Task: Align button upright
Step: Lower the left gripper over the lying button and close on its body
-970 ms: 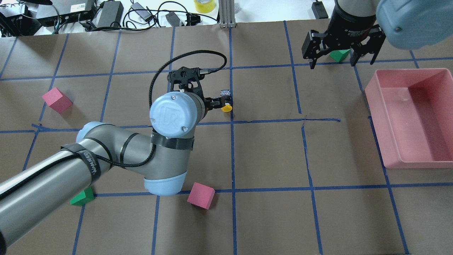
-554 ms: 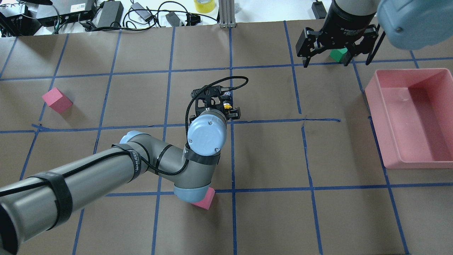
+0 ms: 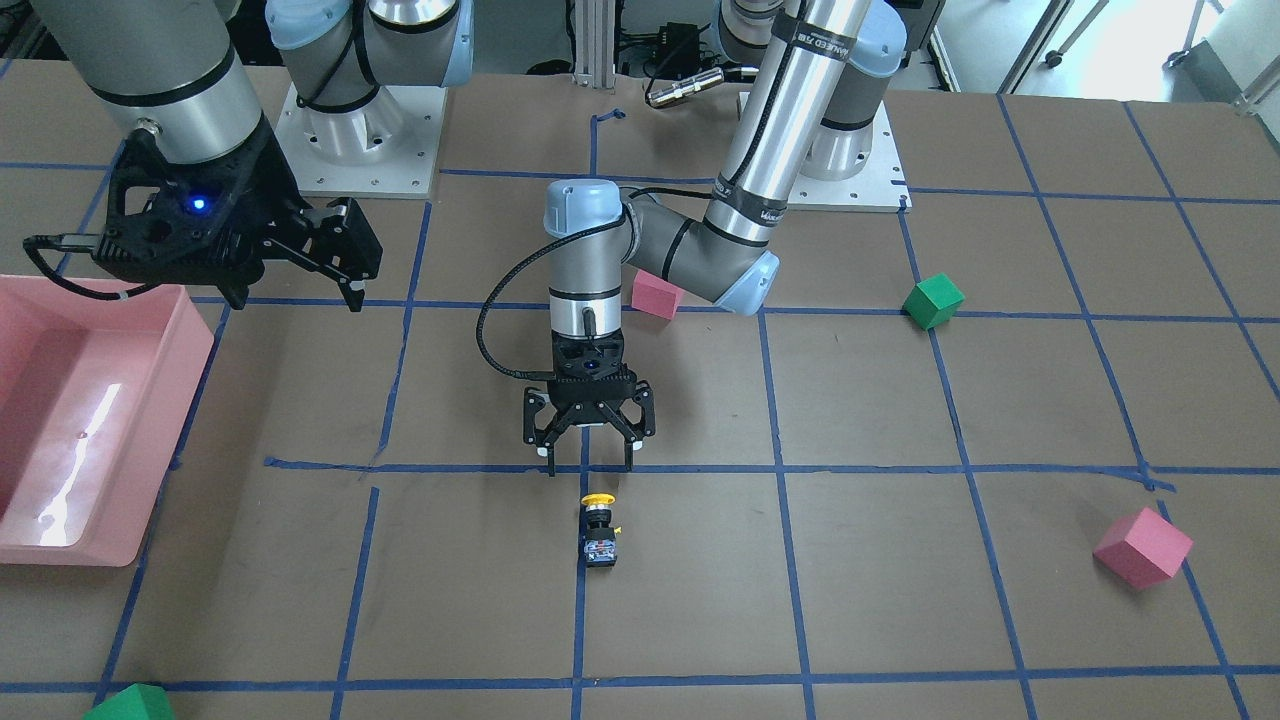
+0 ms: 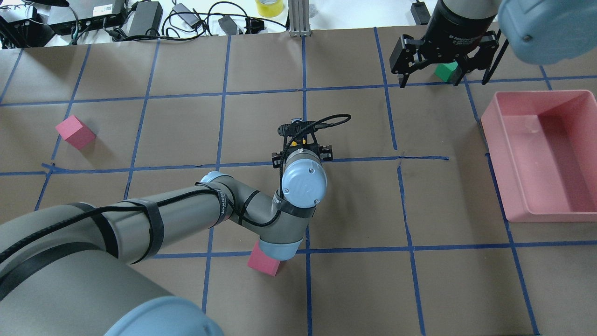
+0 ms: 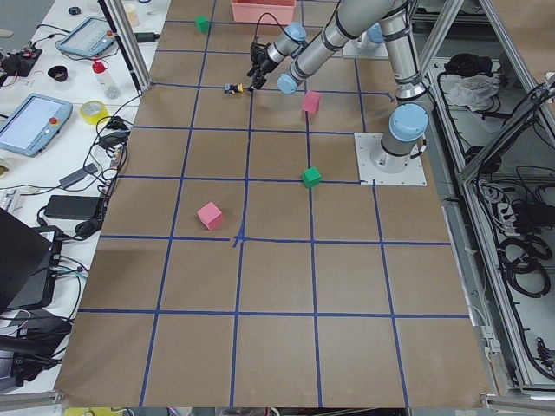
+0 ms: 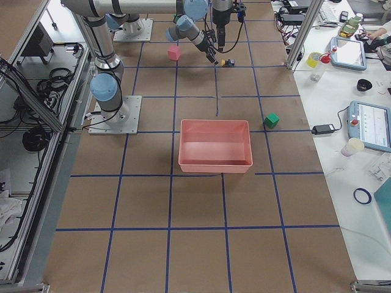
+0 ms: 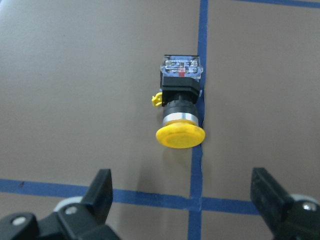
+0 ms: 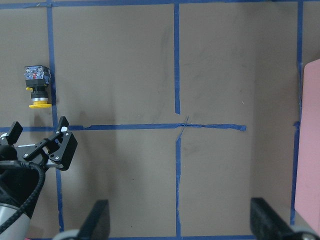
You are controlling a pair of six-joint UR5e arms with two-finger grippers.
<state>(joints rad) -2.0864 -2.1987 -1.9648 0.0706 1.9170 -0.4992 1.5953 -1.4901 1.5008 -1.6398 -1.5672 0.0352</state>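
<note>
The button (image 3: 599,528) lies on its side on a blue tape line. Its yellow cap points toward the robot and its blocky base points away. It also shows in the left wrist view (image 7: 181,107) and the right wrist view (image 8: 38,87). In the overhead view only a bit of yellow (image 4: 294,142) shows past the wrist. My left gripper (image 3: 590,462) is open and empty. It points down just on the robot's side of the cap, with its fingers (image 7: 102,187) apart from the button. My right gripper (image 4: 443,79) is open and empty, high over the far right of the table.
A pink bin (image 4: 487,116) stands at the right. A green cube (image 4: 447,71) sits under my right gripper. Pink cubes lie at the left (image 4: 74,132) and under my left elbow (image 4: 263,262). Another green cube (image 3: 933,301) lies near the left arm's base.
My left arm has swung right and turned from beside the button's cap to the robot's side of it. The button has stayed in place. My right gripper has shifted slightly left.
</note>
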